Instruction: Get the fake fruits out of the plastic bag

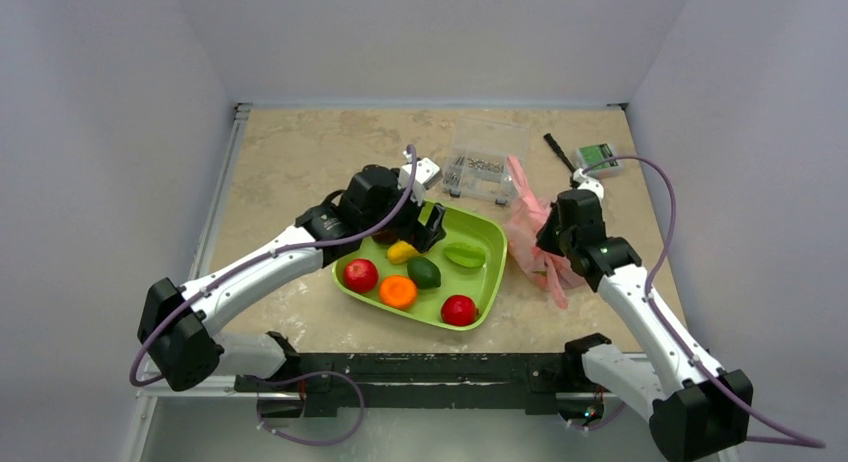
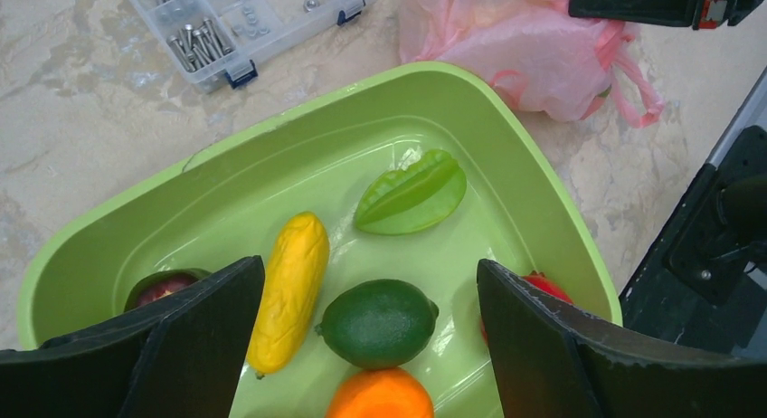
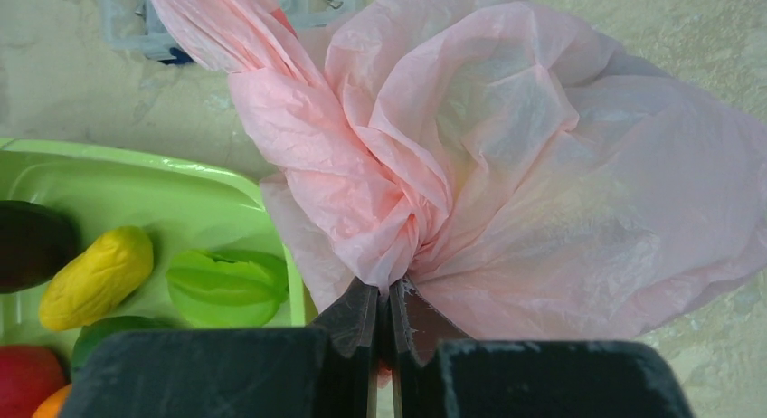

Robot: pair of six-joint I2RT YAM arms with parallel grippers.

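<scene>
The pink plastic bag (image 1: 528,220) lies crumpled on the table to the right of the green tray (image 1: 492,282). My right gripper (image 1: 546,240) is shut on a bunched fold of the bag (image 3: 506,165), its fingertips (image 3: 362,311) pinching the plastic. No banana, grape bunch or lime-green round fruit shows; the bag's inside is hidden. My left gripper (image 1: 432,227) is open and empty above the tray (image 2: 543,192), with a dark green lime (image 2: 378,322) below, between its fingers (image 2: 194,337). The bag also shows in the left wrist view (image 2: 534,47).
The tray holds a stubby yellow fruit (image 2: 289,287), a green starfruit (image 2: 411,194), an orange (image 1: 398,291), two red fruits (image 1: 360,274) and a dark red piece (image 2: 163,289). A clear parts box (image 1: 485,167), a black tool (image 1: 558,150) and a small green device (image 1: 598,158) lie behind.
</scene>
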